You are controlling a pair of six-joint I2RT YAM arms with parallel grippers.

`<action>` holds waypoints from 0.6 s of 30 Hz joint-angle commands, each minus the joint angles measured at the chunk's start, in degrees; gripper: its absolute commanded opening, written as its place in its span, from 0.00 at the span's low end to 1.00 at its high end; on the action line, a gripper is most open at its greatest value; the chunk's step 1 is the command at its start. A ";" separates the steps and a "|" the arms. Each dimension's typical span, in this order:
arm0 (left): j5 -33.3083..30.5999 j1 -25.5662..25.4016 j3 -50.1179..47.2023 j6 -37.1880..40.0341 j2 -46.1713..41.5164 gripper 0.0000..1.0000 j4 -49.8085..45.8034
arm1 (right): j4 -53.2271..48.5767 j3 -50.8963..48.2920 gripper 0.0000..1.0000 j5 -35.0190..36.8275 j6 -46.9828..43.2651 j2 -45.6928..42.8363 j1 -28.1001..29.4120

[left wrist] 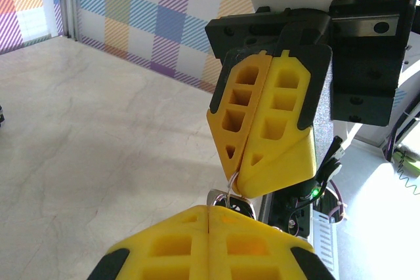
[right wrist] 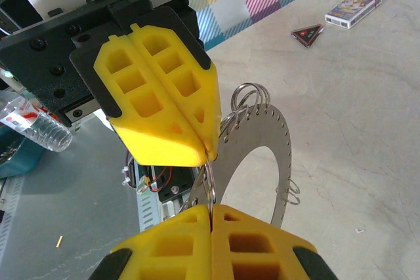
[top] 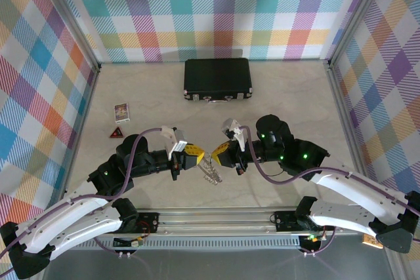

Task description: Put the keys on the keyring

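The top external camera looks steeply down from above and behind the arm bases, far enough to take in the whole table [top: 282,96]. The left wrist camera sits close behind the left gripper [left wrist: 209,211] and faces the right gripper [left wrist: 237,176]; the right wrist camera looks back the opposite way. It shares the small box [right wrist: 353,8] and red triangle [right wrist: 307,32] with the top view

Silvery keyring [right wrist: 262,134], flat round wreath, hanging upright
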 commanded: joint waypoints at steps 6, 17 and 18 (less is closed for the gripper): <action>-0.20 -0.17 -0.18 1.16 -0.66 0.00 2.73 | 1.41 -0.62 0.00 0.32 0.92 -1.34 0.24; -0.16 -0.21 -0.09 1.08 -0.66 0.00 2.95 | 1.95 -0.62 0.00 -0.39 1.05 -0.44 0.30; -0.15 -0.19 -0.09 1.17 -0.62 0.00 2.91 | 2.15 -0.58 0.00 -0.47 1.14 -0.26 0.29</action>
